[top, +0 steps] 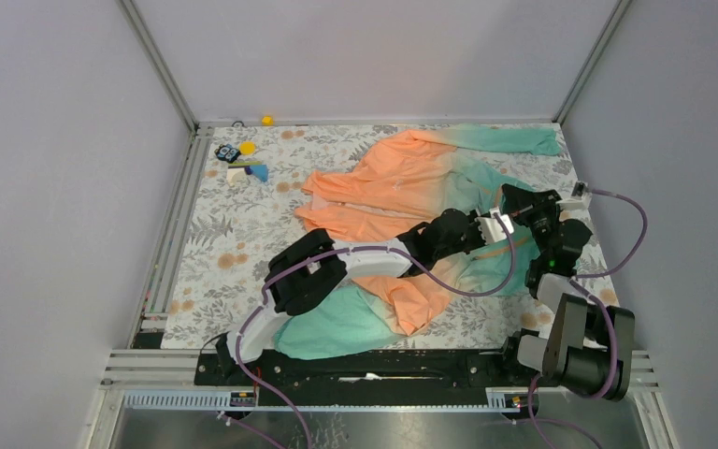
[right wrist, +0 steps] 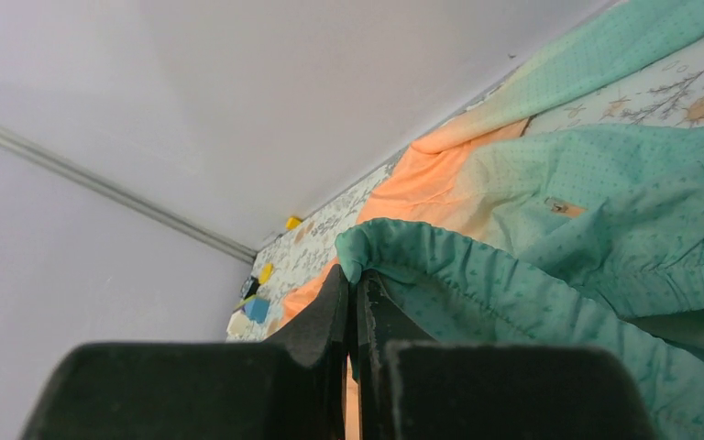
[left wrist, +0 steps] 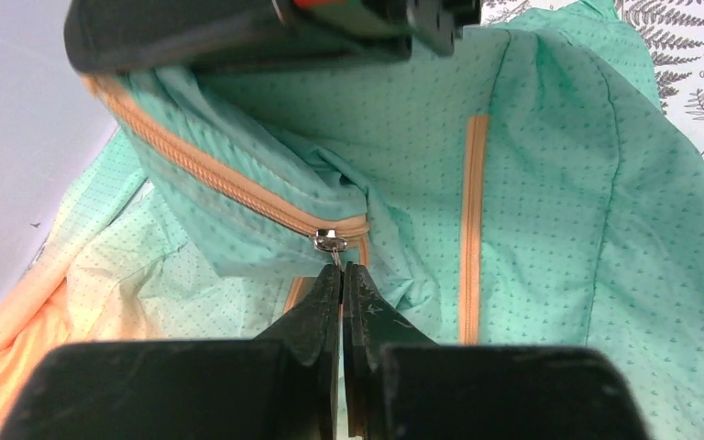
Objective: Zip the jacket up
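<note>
Far clutter point(top: 243, 164) indistinct; zipper pull point(left wrist: 330, 240) partly hidden

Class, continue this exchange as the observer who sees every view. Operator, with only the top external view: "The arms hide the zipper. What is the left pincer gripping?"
Observer: The left pincer is shut on the small metal pull tab of the slider, at the mint end of the jacket.
Operator: And the right pincer?
Observer: The right pincer is shut on a folded mint edge of the jacket.
Operator: Any other zipper nearby?
Observer: Yes, a second orange zipper runs straight beside the slider, to its right in the left wrist view.
</note>
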Controlling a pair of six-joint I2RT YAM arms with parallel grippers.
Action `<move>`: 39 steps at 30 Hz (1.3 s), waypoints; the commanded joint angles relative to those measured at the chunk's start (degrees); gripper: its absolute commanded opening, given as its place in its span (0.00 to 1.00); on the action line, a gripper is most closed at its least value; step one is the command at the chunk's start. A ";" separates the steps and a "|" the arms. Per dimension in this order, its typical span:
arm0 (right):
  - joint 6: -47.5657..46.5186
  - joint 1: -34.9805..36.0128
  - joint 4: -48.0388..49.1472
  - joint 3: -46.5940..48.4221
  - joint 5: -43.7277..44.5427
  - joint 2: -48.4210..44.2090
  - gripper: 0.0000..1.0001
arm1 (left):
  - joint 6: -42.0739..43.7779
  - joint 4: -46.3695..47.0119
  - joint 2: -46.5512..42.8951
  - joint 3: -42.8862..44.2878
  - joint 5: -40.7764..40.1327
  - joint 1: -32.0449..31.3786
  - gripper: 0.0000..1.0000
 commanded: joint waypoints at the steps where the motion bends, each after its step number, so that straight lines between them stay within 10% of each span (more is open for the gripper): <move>1: -1.51 0.27 -9.74 8.12 10.95 -5.61 0.00 | -2.12 -1.22 -2.94 -3.38 2.08 0.24 0.00; 16: -12.15 -1.27 -48.12 27.45 45.49 -8.17 0.00 | -7.87 0.30 -13.36 -17.79 -8.90 3.58 0.00; 31: -33.80 -7.28 -52.54 34.20 39.77 5.59 0.00 | -10.72 -15.53 -20.66 -22.78 -8.98 14.69 0.00; 35: -30.14 -6.42 -62.51 39.05 33.12 9.65 0.39 | -11.65 -17.68 -19.96 -19.12 -4.99 15.26 0.00; 39: -25.35 -5.10 -72.00 39.26 29.42 9.51 0.58 | -15.22 -17.22 -19.18 -16.68 -0.01 14.70 0.00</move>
